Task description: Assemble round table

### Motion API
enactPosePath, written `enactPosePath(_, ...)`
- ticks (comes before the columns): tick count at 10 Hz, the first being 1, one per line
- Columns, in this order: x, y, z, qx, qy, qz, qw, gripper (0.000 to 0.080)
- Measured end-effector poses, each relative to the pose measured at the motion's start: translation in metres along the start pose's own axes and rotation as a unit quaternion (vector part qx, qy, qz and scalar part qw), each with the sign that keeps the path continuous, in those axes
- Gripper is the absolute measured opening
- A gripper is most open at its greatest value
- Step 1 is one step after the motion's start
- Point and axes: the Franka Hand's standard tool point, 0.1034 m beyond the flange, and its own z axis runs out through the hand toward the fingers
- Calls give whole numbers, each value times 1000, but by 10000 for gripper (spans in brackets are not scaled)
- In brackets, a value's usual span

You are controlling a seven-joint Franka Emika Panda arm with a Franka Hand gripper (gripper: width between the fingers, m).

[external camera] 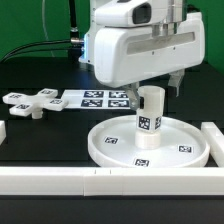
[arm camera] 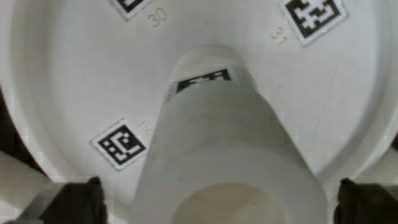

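The large round disc (external camera: 112, 152) lies flat on the black table, rim up. The short thick post (external camera: 150, 120) stands upright in its middle, a tag on its side. My gripper (external camera: 157, 88) hangs straight above the post and is open, with its fingers low around the post's top. In the wrist view the post (arm camera: 222, 130) runs up from the disc (arm camera: 71, 60) between my two dark fingertips (arm camera: 75, 202), with gaps on both sides; my gripper (arm camera: 222, 205) holds nothing. The small cross-shaped foot (external camera: 30, 102) lies on the table at the exterior view's left, apart from the disc.
The marker board (external camera: 100, 98) lies flat behind the disc. Long white border bars run along the front (external camera: 60, 180) and the exterior view's right (external camera: 212, 140). Black cables hang at the back.
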Motion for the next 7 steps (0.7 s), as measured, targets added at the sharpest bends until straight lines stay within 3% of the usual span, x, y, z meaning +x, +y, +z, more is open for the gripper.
enactPosePath(5,-3,2,1,-5,-10,-169,986,649)
enactPosePath(6,-1,3,2,-15,-16,-236,972,649)
enactPosePath(7,-4,5,4,-13,-22,-294,955,649)
